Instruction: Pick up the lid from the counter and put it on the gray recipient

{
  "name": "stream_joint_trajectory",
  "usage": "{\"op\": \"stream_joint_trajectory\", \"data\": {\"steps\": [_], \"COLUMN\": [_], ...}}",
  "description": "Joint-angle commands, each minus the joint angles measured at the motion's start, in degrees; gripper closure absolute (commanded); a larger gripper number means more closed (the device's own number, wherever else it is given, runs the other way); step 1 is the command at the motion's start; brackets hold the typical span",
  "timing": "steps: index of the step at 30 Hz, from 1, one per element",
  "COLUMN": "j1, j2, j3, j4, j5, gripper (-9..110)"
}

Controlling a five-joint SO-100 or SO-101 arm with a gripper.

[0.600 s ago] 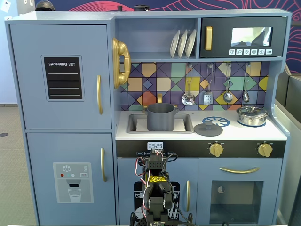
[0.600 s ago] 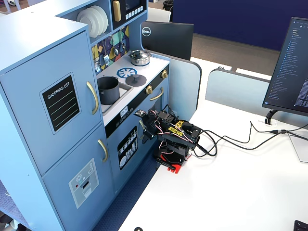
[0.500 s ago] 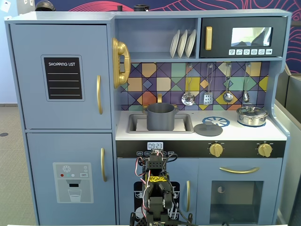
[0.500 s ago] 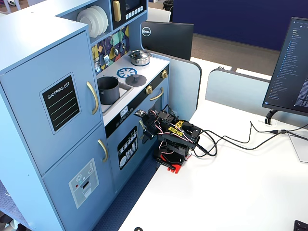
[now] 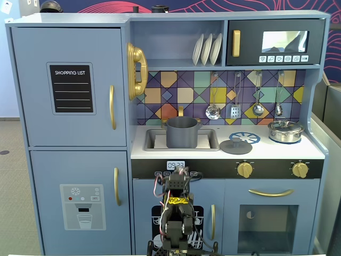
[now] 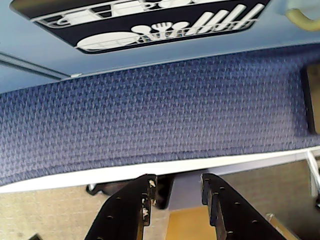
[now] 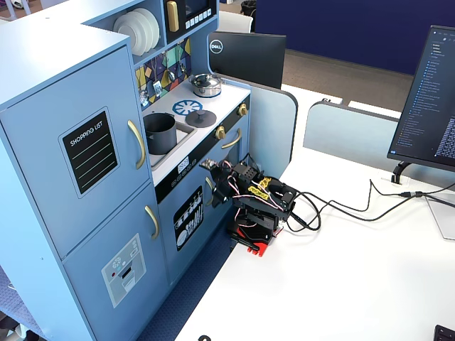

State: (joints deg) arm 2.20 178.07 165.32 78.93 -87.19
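Lid (image 5: 235, 146) flat on the toy-kitchen counter, well above and right of the hand in a fixed view; untouched | gray recipient (image 5: 182, 132) in the sink, above the hand, uncovered | hand (image 6: 177, 192) empty, fingers slightly parted, facing blue carpet

The arm (image 7: 252, 202) is black, its joints strung with loose red, white and black wires; a yellow marking crosses one segment, and its base is red. Two black fingers (image 6: 127, 210) show small holes and pale scuffed tips.
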Motion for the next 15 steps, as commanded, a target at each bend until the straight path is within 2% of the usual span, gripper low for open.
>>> {"op": "stream_joint_trajectory", "data": {"steps": [1, 7, 12, 15], "j1": [2.11, 6.86, 12.22, 16.61], "j2": [-12.57, -22.15, -23.20, -23.38], "j3": [-14.77, -36.12, -42.45, -44.91], "j4": [2.29, 2.11, -1.58, -8.88], "j5": [0.97, -5.10, -10.90, -11.69], "gripper": [101, 101, 101, 101]}}
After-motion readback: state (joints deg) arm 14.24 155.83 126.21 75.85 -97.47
